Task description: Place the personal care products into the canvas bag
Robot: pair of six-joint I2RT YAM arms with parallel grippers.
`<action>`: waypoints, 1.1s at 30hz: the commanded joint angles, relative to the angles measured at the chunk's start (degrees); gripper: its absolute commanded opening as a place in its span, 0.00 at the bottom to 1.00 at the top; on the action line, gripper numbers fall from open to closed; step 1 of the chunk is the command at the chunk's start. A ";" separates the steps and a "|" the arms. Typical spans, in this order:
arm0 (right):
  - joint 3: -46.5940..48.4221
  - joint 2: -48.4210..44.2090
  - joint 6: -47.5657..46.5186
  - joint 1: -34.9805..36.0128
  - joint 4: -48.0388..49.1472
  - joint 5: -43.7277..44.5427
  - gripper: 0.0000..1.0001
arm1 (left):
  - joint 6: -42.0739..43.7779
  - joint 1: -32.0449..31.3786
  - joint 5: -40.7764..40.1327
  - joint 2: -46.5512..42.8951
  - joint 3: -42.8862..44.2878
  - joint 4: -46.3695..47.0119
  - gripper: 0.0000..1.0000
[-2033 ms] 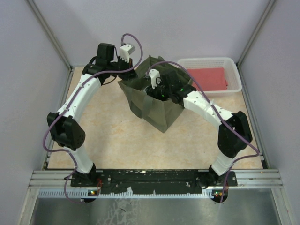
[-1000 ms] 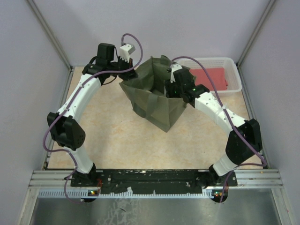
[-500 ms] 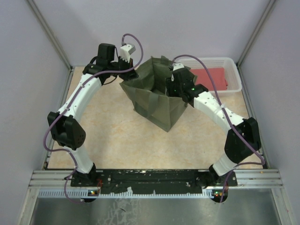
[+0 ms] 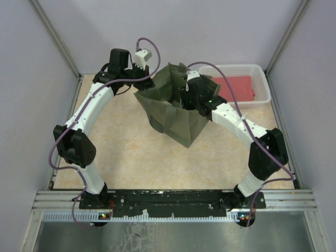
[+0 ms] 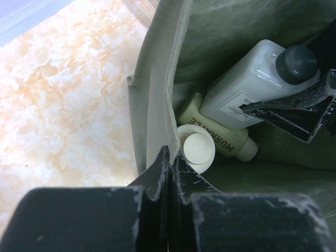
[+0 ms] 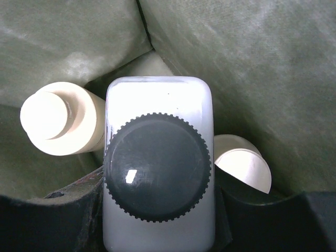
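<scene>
Views from above and from both wrists.

Mid-table (image 4: 126, 152): canvas bag (image 4: 170, 119) upright, mouth open, walls creased.

At the bag's left rim: left gripper (image 5: 168, 160) closed completely, the fabric edge pinched between its fingers.

Inside the bag's mouth, from the right: right gripper (image 6: 157, 218) open only as wide as the white bottle (image 5: 247, 84), its fingers pressed against the bottle's two sides below the grey cap (image 6: 157, 167).

Deeper in the bag, under and around the white bottle:
- yellowish cylinder (image 5: 223, 140) on its side, dark lettering upward, partly covered by the white bottle
- cream-capped bottle (image 6: 58, 118) at left and the yellowish cylinder's capped end at right flanking the white bottle in the right wrist view, caps toward the camera

All three products within the bag's walls.

Far right corner, just beside the bag: white mesh basket (image 4: 264, 97), with a folded red cloth (image 4: 237, 86) inside.
</scene>
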 commanded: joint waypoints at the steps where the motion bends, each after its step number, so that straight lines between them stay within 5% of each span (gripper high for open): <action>1: -2.19 3.18 -2.74 0.71 -8.39 -2.94 0.00 | -0.34 0.42 0.77 0.24 1.75 -0.05 0.00; 10: 3.26 4.24 -2.24 3.31 5.68 -11.94 0.00 | -0.17 0.50 0.86 -0.22 1.86 -0.29 0.00; 22: 8.61 8.41 -1.40 6.34 19.96 -10.24 0.00 | -0.03 0.50 0.80 -0.04 2.12 -0.34 0.00; 33: 19.81 13.24 -0.71 6.32 16.52 -10.06 0.00 | 0.39 0.48 0.05 -0.08 2.76 -1.11 0.00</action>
